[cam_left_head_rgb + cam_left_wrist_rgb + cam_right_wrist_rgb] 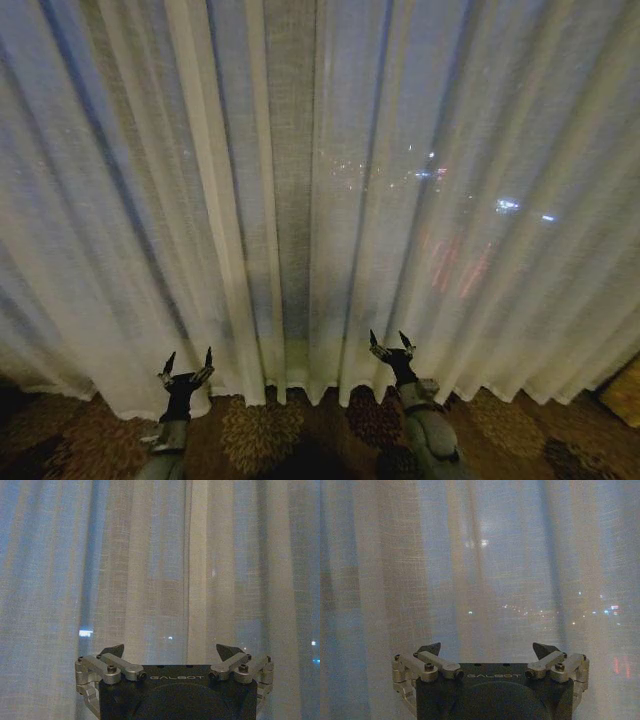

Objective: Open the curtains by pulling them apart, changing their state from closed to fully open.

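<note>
Patterned carpet [250,430] below, closed curtains [320,200] ahead, left gripper [188,365] and right gripper [392,342] near hem, both spread wide, clear of fabric.

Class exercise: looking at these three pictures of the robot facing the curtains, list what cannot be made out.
- Curtains: top and rail cut off by the head view's upper edge.
- Outside: only blurred lights through the fabric.
- Left claw and right claw: whether they touch the fabric.
</note>
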Controlling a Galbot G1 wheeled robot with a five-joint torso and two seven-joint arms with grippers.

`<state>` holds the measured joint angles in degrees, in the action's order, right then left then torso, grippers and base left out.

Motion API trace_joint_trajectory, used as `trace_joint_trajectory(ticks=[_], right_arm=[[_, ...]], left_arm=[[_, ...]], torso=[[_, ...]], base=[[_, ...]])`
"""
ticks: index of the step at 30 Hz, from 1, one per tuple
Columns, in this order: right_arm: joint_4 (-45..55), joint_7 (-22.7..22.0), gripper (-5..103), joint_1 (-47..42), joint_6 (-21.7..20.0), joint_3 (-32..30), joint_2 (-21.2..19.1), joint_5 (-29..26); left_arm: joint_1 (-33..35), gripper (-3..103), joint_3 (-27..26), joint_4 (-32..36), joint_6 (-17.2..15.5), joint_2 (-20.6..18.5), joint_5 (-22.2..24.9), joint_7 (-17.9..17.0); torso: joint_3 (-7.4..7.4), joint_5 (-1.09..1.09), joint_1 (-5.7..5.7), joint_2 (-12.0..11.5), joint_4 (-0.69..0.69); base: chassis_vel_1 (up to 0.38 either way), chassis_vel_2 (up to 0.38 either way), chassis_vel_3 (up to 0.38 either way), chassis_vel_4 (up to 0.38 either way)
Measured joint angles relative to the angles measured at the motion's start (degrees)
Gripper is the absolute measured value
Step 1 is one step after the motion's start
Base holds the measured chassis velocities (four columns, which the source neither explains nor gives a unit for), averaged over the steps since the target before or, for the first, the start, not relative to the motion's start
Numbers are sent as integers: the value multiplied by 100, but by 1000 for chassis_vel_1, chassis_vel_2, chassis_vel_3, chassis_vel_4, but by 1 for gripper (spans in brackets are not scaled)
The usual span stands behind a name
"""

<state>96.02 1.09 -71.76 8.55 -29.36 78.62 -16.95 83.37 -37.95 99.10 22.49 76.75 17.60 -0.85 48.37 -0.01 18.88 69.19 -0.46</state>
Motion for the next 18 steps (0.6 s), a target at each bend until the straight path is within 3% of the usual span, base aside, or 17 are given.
trace_joint_trajectory(ticks=[13,18], right_arm=[[-144,-171,100,98,122,93,34,180],[-193,-348,100,153,29,147,21,552]], left_arm=[[-3,100,0,0,0,0,0,0],[-3,100,0,0,-1,0,0,0]], torso=[[4,2,11,-5,0],[3,0,7,-5,-1]], base=[[-201,207,209,-199],[-51,48,26,-44]])
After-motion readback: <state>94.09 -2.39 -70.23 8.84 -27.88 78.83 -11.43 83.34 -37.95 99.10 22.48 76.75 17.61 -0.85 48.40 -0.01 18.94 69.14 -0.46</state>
